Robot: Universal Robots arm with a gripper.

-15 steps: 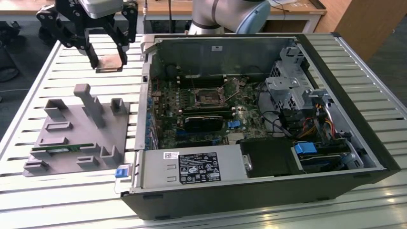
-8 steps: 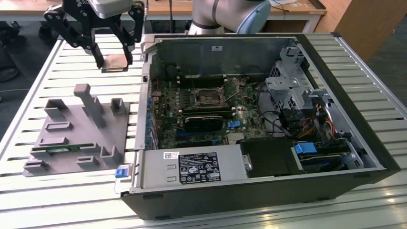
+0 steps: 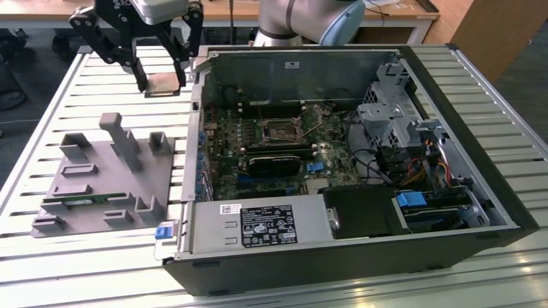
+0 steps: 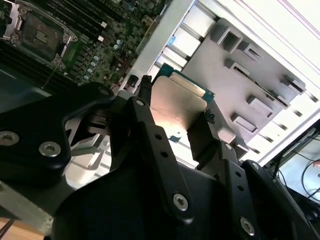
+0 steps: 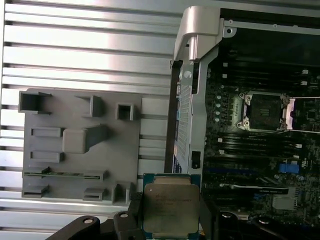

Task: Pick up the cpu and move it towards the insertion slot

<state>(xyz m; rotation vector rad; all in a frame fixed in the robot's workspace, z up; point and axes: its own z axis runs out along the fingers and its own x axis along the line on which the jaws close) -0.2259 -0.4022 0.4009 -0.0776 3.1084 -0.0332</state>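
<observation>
gripper (image 3: 163,80): fingers (image 4: 150,125) closed on the cpu (image 5: 171,209), pinching two opposite edges
cpu: held off the table (image 3: 86,77), above the slats beside the open computer case (image 3: 479,218) – outside its wall
insertion slot (image 5: 262,111): open on the board inside the case, well apart from the cpu
gray tray (image 5: 80,145): on the table near the case, green memory stick (image 5: 65,174) lying in it
risk: edge-only hold – could tilt or slip out; case wall (image 5: 192,90) between cpu and slot, could clip it if carried low

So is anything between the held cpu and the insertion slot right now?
Yes. The claw holds the cpu outside the computer case, and the case's side wall stands between it and the insertion slot.
</observation>
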